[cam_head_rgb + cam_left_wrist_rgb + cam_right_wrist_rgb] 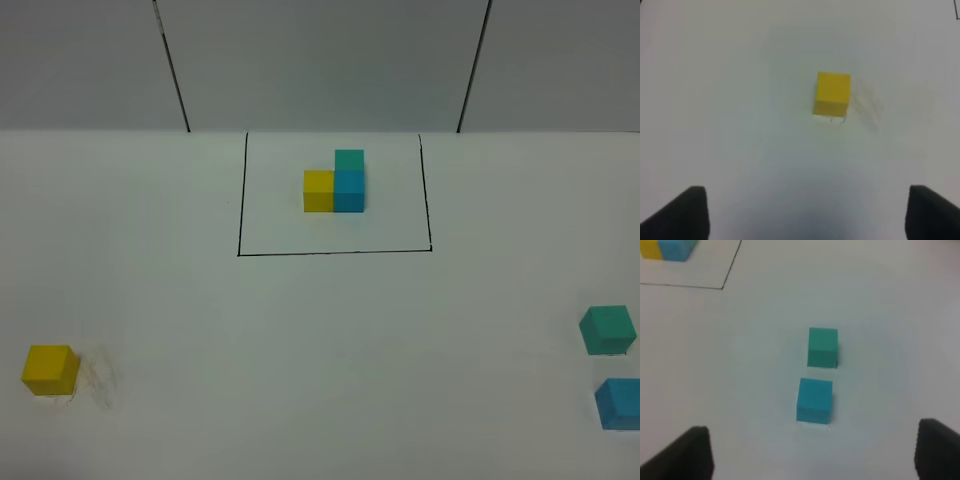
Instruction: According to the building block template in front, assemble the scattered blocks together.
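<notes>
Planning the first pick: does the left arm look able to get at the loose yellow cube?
Probably yes. The yellow cube sits alone on the table, ahead of the left gripper, whose jaws stand wide open. Nothing lies between gripper and cube.

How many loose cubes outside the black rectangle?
3. The yellow cube sits at the near left; the green cube sits at the right edge, with the blue cube just in front of it, not touching. None seems hidden.
</notes>
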{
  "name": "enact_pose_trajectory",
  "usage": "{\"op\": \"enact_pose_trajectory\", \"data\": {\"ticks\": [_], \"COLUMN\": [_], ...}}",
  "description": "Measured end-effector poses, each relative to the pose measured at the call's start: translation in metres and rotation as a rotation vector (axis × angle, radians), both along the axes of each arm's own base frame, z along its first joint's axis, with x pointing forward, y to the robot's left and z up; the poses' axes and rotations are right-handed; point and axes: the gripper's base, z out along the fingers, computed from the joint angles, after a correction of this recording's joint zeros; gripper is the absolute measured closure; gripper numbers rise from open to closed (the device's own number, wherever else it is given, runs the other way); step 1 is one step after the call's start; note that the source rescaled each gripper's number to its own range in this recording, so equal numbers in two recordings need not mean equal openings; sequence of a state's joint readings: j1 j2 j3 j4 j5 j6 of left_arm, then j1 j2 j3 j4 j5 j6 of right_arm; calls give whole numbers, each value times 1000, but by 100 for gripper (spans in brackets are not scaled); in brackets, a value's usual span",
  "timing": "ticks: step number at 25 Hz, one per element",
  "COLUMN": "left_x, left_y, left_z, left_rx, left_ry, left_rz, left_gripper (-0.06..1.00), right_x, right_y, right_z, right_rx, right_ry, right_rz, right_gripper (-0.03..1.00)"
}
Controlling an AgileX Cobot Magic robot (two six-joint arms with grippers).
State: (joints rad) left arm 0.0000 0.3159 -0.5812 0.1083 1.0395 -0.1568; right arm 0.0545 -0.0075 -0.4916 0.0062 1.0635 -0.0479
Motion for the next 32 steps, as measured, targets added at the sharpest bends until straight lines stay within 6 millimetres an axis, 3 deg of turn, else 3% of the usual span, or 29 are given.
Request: {"op": "enact_pose_trajectory", "data": {"ticks": [3, 8, 16, 23, 32], "left_x": [27, 83, 152, 188, 212], "left_y": [0, 0, 1, -2, -7], "left_z": [13, 19, -12, -46, -84], "left_rx": [-29, -23, 4, -20, -69], "left_ry": [89, 240, 341, 398, 498], "left_rz": [32, 35, 5, -11, -47], "left_gripper": [0, -1, 1, 4, 8], "right_x": [0, 0, 0, 0, 0], "right_y": [0, 0, 0, 0, 0], "right_z": [0, 0, 0, 0, 0], "right_rx": [0, 1, 1, 1, 0], "right_ry": [0, 0, 0, 0, 0], "right_rz": [0, 0, 0, 0, 0], "right_gripper": [30, 30, 30, 30, 30]}}
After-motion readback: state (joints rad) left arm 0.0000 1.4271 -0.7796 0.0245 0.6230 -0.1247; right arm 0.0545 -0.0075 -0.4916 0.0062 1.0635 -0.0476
